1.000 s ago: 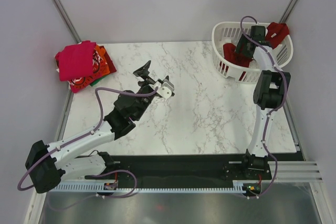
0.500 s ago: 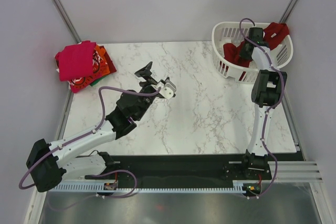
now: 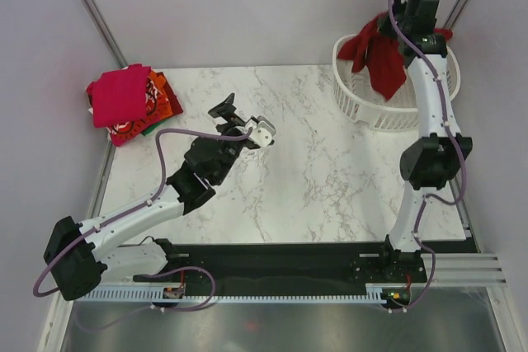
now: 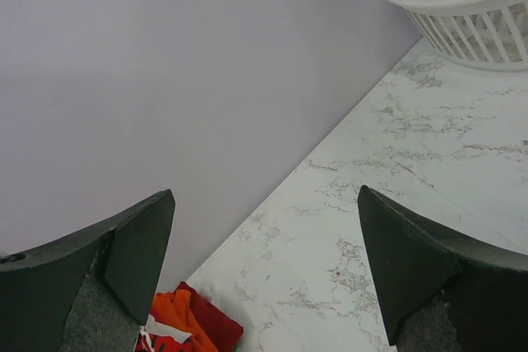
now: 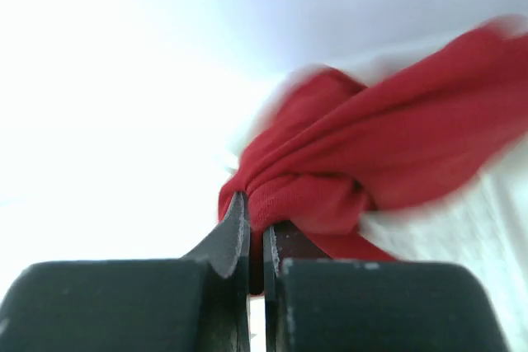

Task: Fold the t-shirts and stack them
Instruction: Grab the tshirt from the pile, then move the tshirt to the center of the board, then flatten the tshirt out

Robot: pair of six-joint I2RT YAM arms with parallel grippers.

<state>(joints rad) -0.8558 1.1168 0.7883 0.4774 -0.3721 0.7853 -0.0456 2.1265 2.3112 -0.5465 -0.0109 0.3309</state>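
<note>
A white marble-patterned tabletop (image 3: 330, 179) is seen from above, with two white-and-black robot arms bolted side by side at its near edge.

The left arm (image 3: 132, 216) is stretched low from the near left corner toward the middle of the tabletop. The left gripper (image 3: 242, 121) is held above the marble, left of centre, with its two black fingers spread wide apart and nothing between them. In the left wrist view, bare marble, a grey wall and the edge of the t-shirt stack are seen between the fingers.

The right arm (image 3: 429, 154) is raised steeply from the near right side and reaches to the far right corner.

At the far left corner, partly over the tabletop's edge, a stack of folded t-shirts (image 3: 124, 105) is lying. A magenta-pink shirt (image 3: 115, 92) is on top, an orange one (image 3: 162, 92) shows at its right side, and a red one with white print (image 3: 124, 129) shows at the near side.

At the far right corner, a white plastic slotted basket (image 3: 367, 109) is standing. High above it, the right gripper (image 5: 256, 218) is clamped tight on a bunched fold of a plain dark red t-shirt (image 3: 384, 59). The shirt hangs loose from the gripper, with its lower end over the basket's opening. Whether the cloth touches the basket cannot be told.
</note>
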